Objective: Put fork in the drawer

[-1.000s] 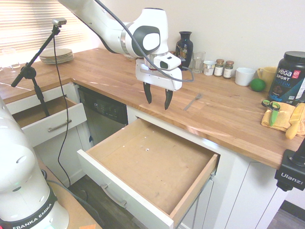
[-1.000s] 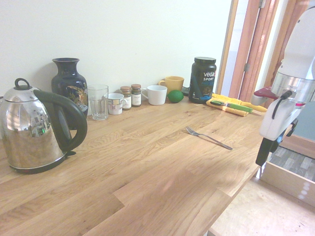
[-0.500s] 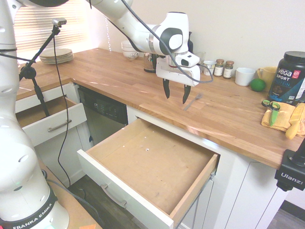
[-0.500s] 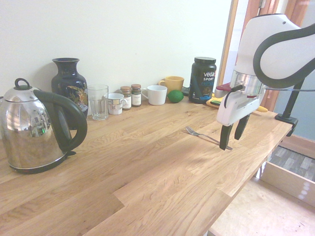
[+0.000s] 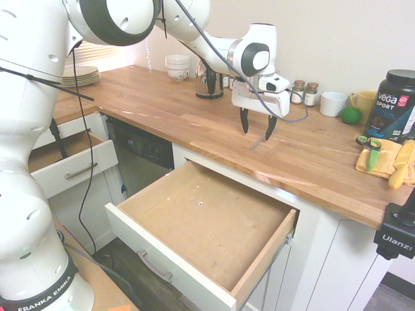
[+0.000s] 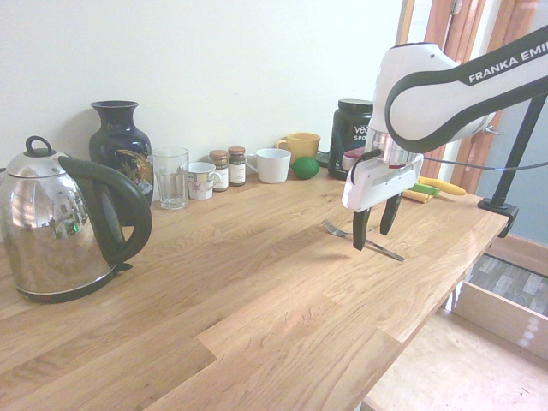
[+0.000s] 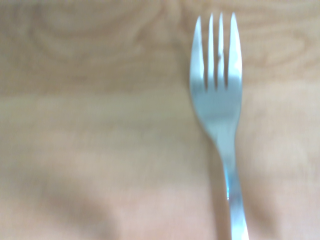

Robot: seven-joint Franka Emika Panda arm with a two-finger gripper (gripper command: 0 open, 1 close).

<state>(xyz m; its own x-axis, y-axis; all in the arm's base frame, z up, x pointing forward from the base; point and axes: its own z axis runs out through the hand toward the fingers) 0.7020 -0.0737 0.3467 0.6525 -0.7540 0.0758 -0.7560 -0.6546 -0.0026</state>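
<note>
The fork (image 6: 334, 229) is a slim silver one lying flat on the wooden countertop, near its front edge. It also shows on the counter (image 5: 255, 146) and fills the wrist view (image 7: 217, 110) close up, tines and neck visible. My gripper (image 6: 373, 238) hangs open right over the fork's handle, one finger on each side, tips well above the wood and nothing held. From the other side the gripper (image 5: 257, 133) hides part of the fork. The drawer (image 5: 162, 259) stands pulled wide open below the counter edge, its brown bottom bare.
A kettle (image 6: 60, 227), dark vase (image 6: 120, 145), glass (image 6: 171, 177), spice jars, white mug (image 5: 332, 103), lime (image 5: 351, 115) and black tub (image 5: 390, 105) line the back wall. Green-handled scissors (image 5: 369, 144) lie on a yellow cloth. A smaller drawer (image 5: 68, 165) stands open at left.
The gripper has travelled from above the drawer's edge across the counter and now sits lower, over the fork's handle. It stayed open. The fork has not moved.
</note>
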